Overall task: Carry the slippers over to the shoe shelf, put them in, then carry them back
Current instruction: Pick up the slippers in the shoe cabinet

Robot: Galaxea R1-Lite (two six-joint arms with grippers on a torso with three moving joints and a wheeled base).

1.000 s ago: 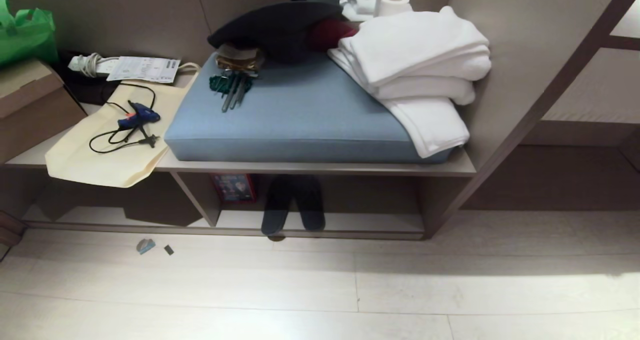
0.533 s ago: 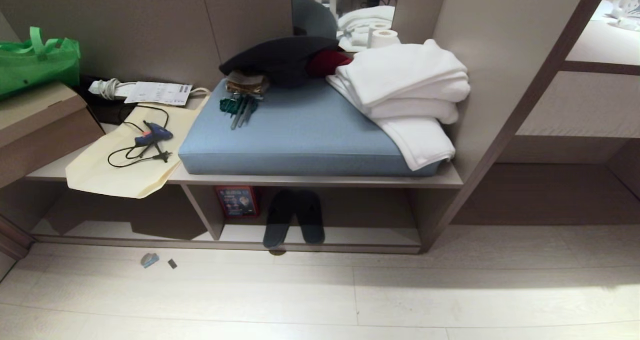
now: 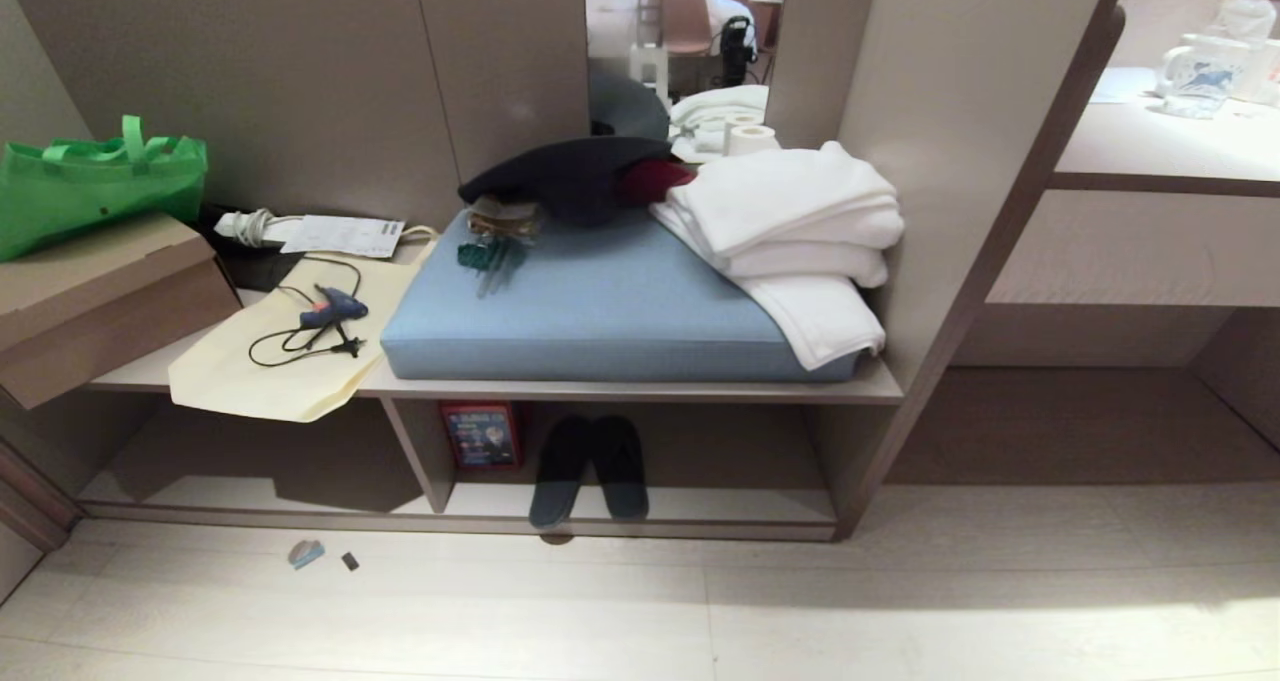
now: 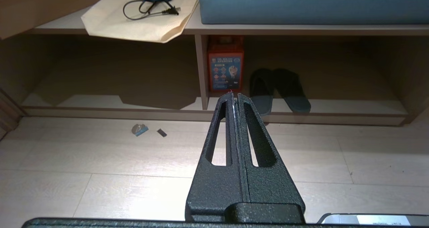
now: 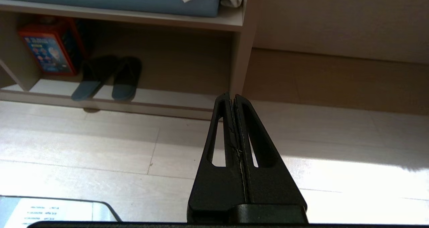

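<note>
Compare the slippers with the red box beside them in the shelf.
The slippers are dark grey and soft; the red box is bright, stiff and printed. The slippers lie flat on the shoe shelf base with their heels reaching its front edge; the box stands upright further back, next to the divider. The slippers are a pair side by side; the box is a single item. Both sit in the same compartment under the blue cushion.

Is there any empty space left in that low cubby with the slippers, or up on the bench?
In the shoe shelf, bare board lies between the slippers and the right wall. Left of them a red box crowds the divider. On the bench, only the front middle of the blue cushion is free; the white towels fill its right end.
</note>
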